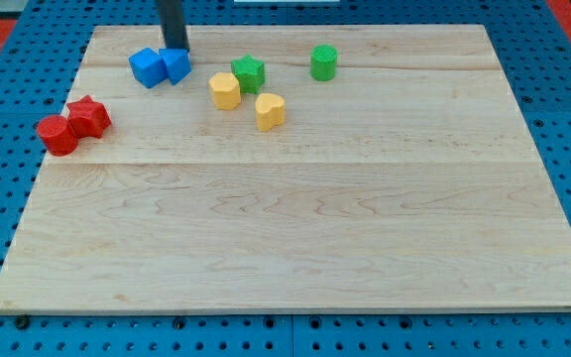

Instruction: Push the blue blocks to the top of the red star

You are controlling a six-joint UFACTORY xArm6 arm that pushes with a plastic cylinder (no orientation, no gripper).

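Desk (295,248), top-left: your tip (175,48), no claw fitted, behind two touching blue blocks (161,66) — off-centre shove prob. splits them before red star (89,116).

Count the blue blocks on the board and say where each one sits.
2. One blue block lies near the view's top left; the other blue block touches its right side, directly below my tip. None appears hidden.
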